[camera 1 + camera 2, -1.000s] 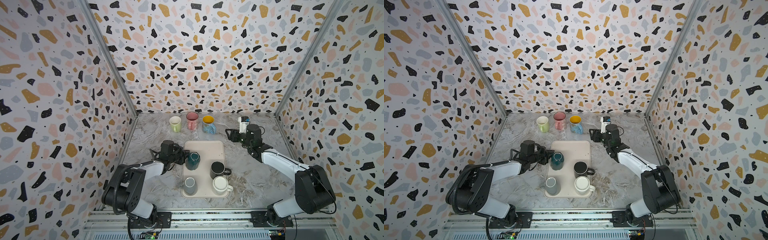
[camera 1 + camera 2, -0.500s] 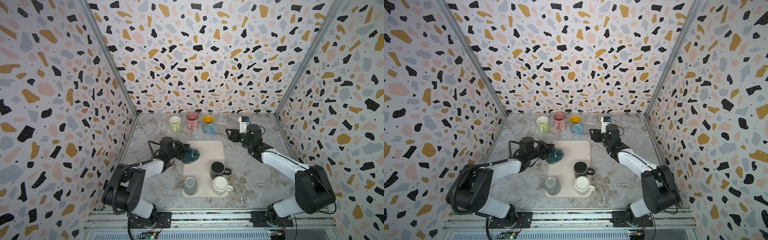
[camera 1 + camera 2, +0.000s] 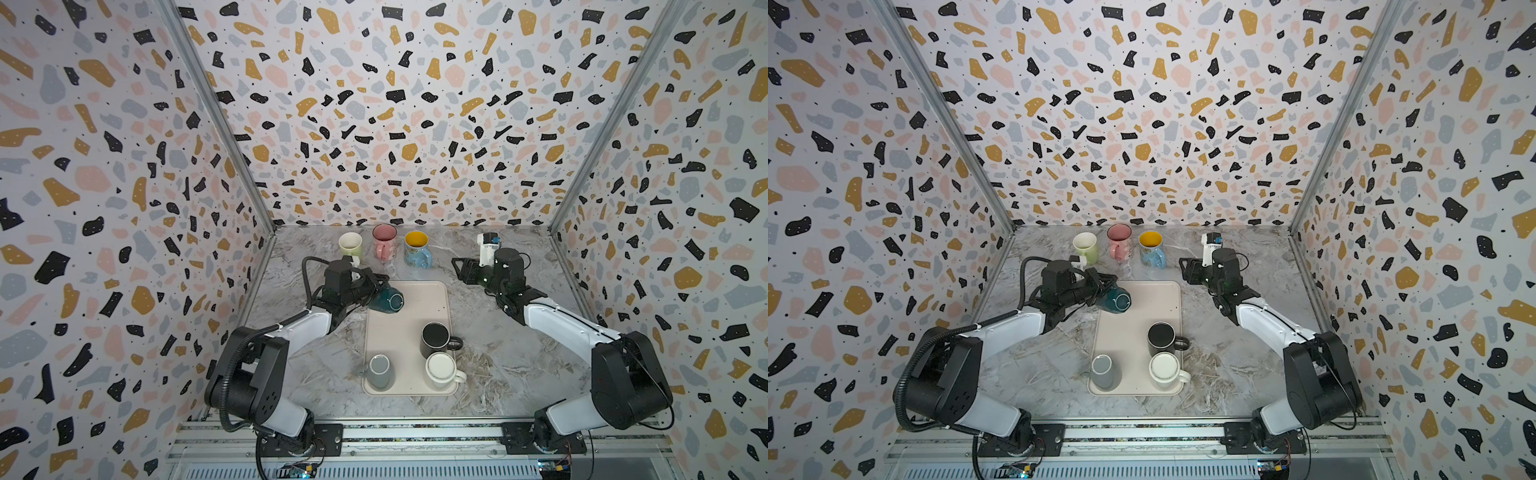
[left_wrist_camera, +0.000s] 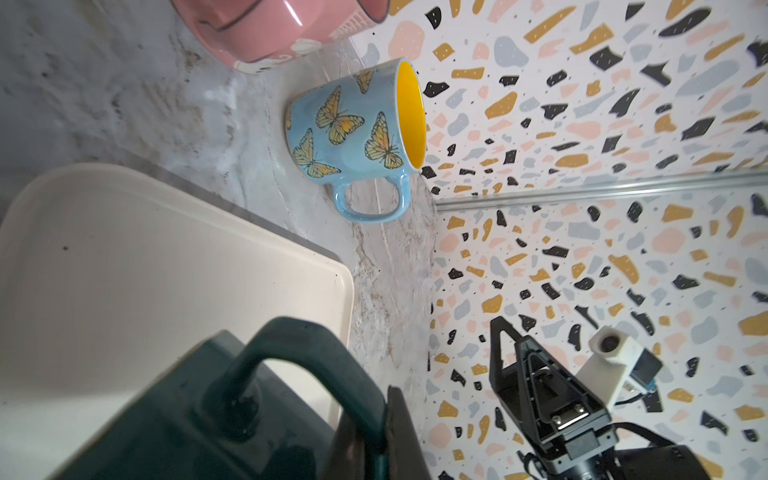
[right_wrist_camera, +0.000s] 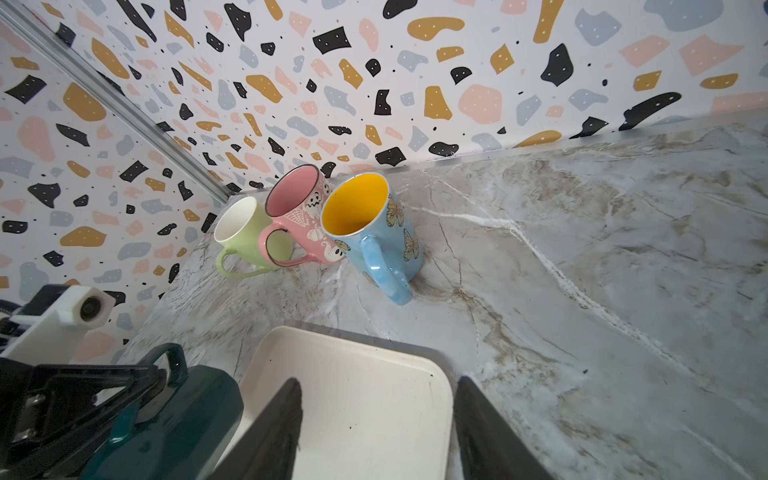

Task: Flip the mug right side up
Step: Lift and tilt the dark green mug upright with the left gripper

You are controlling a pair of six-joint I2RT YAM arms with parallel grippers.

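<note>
The dark teal mug (image 3: 386, 300) (image 3: 1116, 300) hangs tipped onto its side just above the far left corner of the cream tray (image 3: 415, 309) (image 3: 1152, 309). One round end faces right. My left gripper (image 3: 373, 286) (image 3: 1101, 286) is shut on its handle. In the left wrist view the fingers (image 4: 384, 401) pinch the handle's arch (image 4: 299, 345). My right gripper (image 3: 461, 270) (image 3: 1187, 270) stands open and empty by the tray's far right corner; in the right wrist view (image 5: 378, 386) it frames that corner, and the mug (image 5: 166, 432) shows to one side.
A grey mug (image 3: 379, 371), a black mug (image 3: 435, 338) and a white mug (image 3: 441, 368) stand on the tray's near half. A green mug (image 3: 350, 245), a pink mug (image 3: 384, 240) and a blue butterfly mug (image 3: 417, 248) line the back wall.
The left gripper has lifted the teal mug off the tray, tipped it onto its side and drawn it toward the tray's far left corner. The right arm has stayed put.
</note>
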